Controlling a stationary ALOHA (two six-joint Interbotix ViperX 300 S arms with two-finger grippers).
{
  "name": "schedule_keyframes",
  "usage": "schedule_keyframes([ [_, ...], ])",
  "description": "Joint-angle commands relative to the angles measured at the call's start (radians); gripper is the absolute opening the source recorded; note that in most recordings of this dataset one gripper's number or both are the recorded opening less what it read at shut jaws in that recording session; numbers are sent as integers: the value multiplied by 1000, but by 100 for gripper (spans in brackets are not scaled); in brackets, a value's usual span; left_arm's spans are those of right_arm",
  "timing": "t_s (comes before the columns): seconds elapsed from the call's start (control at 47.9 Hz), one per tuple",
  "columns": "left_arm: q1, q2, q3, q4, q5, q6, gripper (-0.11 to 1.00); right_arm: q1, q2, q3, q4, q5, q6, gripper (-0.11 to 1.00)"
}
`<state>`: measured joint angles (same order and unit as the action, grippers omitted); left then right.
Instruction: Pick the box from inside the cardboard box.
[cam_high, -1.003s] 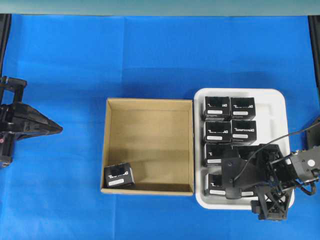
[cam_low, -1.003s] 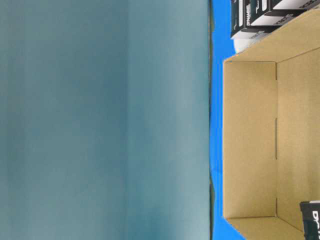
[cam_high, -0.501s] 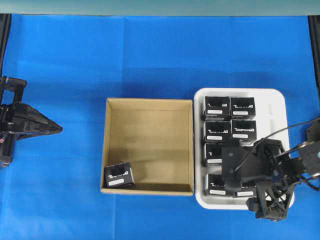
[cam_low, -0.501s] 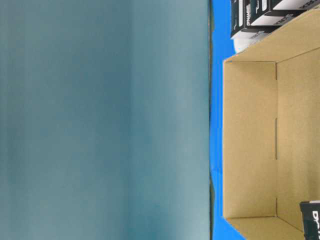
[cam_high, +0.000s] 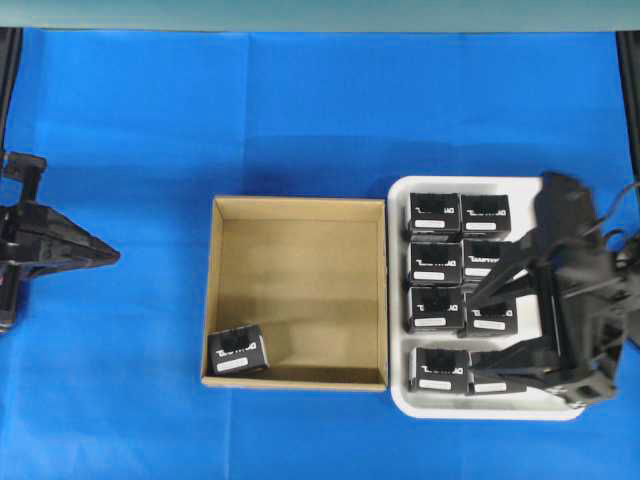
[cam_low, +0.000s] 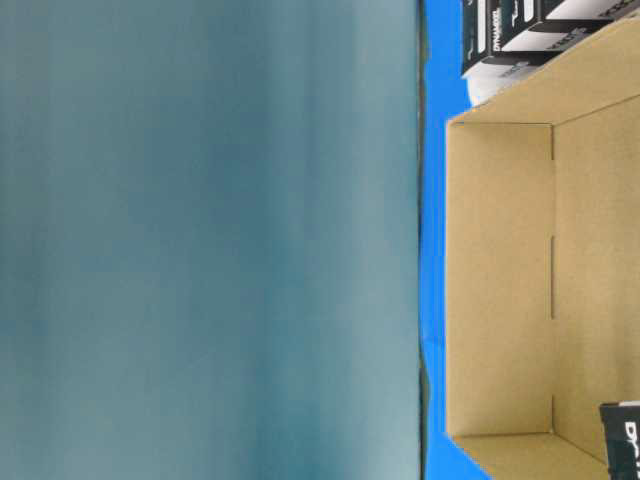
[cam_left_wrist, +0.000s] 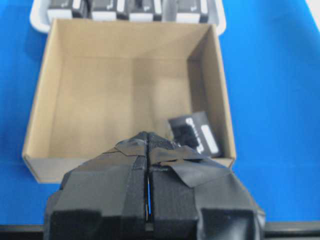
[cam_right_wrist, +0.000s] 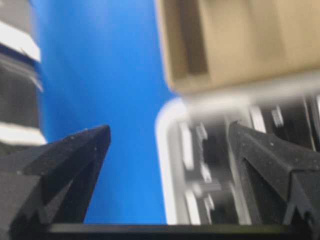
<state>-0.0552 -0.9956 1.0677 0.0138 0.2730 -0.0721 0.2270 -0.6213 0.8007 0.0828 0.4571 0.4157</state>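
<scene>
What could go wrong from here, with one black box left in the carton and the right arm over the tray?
1. The last box sits tight in a corner of the cardboard box, so fingers may catch the walls.
2. The open right gripper hangs over the white tray of identical boxes and might bump them.
3. The shut left gripper must open first.

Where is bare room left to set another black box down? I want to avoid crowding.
Most of the cardboard box floor is bare; only its near-left corner holds a black box. The white tray is crowded: eight boxes fill its left side, and the open right gripper hangs over the rest.
</scene>
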Motion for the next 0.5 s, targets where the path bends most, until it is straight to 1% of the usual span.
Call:
schedule_keyframes([
  [0.0, 0, -12, -14, 3, -6, 2, -7, -3, -41, 9, -12, -86, -2, 98],
  [0.125, -2, -37, -14, 3, -6, 3, -7, -3, -87, 32, -32, -152, -6, 98],
  [0.209, 0, -55, -15, 3, -11, 6, -7, -3, -107, 40, -40, -169, -6, 98],
  [0.48, 0, -98, -18, 3, -15, 11, -7, -3, -147, 46, -41, -199, -9, 98],
])
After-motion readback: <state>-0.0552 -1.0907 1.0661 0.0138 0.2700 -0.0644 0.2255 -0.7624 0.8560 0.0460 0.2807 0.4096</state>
